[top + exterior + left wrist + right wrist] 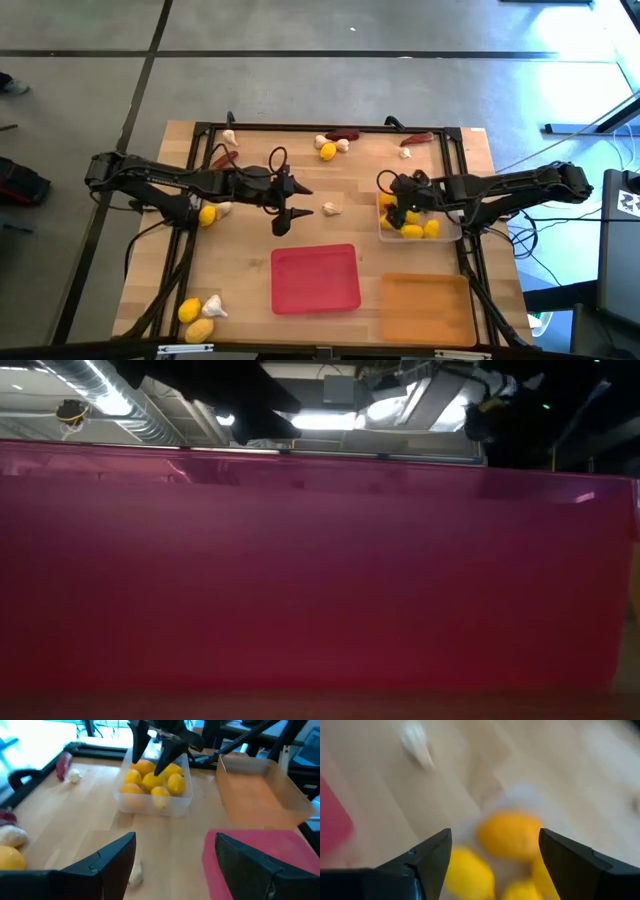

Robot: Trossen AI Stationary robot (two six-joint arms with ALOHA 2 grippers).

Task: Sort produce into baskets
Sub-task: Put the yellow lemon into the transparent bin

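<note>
My left gripper (292, 205) is open and empty over the table's middle, well above the wood. A whitish garlic bulb (330, 208) lies just ahead of it and shows low between its fingers in the left wrist view (135, 872). My right gripper (388, 200) is open just over the left end of the clear tray (452, 236), which holds several lemons (412, 230). In the right wrist view one lemon (510, 835) lies between and beyond its fingers, apart from them. The red tray (315, 278) and the orange tray (425, 305) are near the front edge.
Loose produce lies about: a lemon (328, 152), garlic (342, 145) and chilies (342, 133) (418, 137) at the far edge, a lemon (207, 214) and a chili (222, 158) under my left arm, two lemons (195, 320) front left. The red tray's wall (320, 570) fills the low view.
</note>
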